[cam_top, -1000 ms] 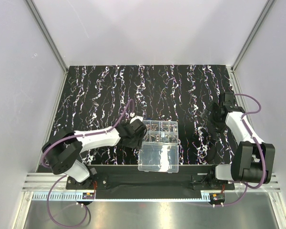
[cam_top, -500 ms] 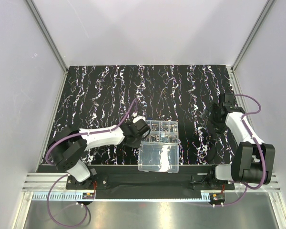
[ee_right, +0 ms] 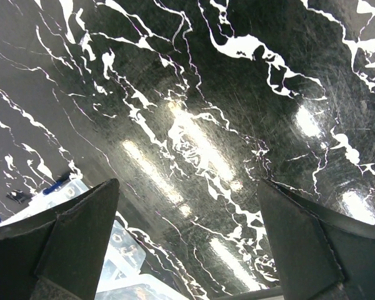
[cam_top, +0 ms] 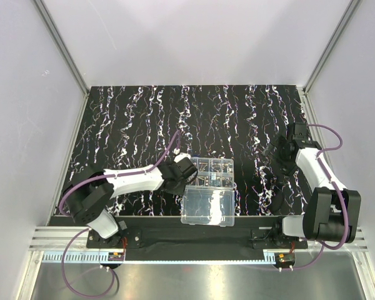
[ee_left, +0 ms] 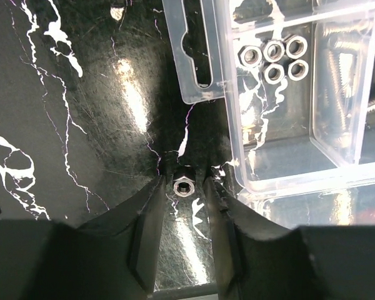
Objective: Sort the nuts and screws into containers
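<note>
Left pincer (ee_left: 184, 182) has narrowed about one hex nut (ee_left: 184, 186) lying on the surface (ee_left: 81, 125) between its tips, for transfer; grip cannot be told. Nut cell (ee_left: 275, 56) ahead-right. Right pincer (ee_right: 187, 187) wide apart, idle.

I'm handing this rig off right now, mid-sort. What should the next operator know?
Left gripper: fingers close on either side of one nut lying on the mat beside the organizer box; grip unconfirmed.
Right gripper: wide open, empty, over the mat.
Done: five nuts in one cell, screws in the neighbouring cell.
Left: put this nut with the others, then check the mat for strays.
</note>
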